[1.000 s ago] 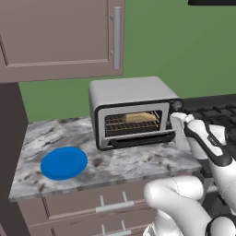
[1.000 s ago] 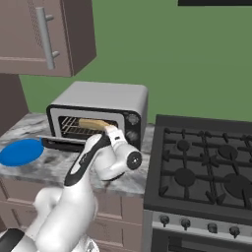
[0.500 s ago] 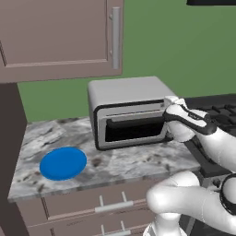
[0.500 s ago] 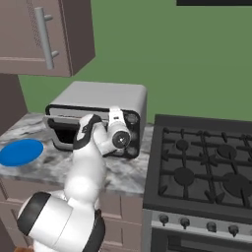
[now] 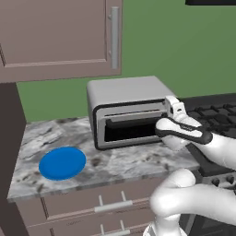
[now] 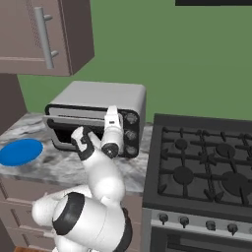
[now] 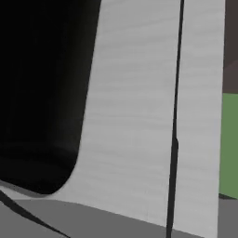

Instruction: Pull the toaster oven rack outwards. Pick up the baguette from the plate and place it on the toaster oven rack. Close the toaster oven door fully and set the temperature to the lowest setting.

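Marbled grey worktop point(image 5: 133, 161): boxy silver toaster oven point(image 5: 124, 94) w/ door nearly shut; hand point(image 5: 173, 107) at its right front corner, jaws wide, holding nothing; dark temp knobs point(image 6: 131, 134) just right of it

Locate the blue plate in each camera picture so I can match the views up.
Left base view: the plate lies at lower left, on the marbled counter, left of the toaster oven.
Right base view: the plate lies at the left edge, mid-height, again left of the oven.
Hand view: not in it; the oven's silver front is close up.
Shared landmark: the toaster oven.
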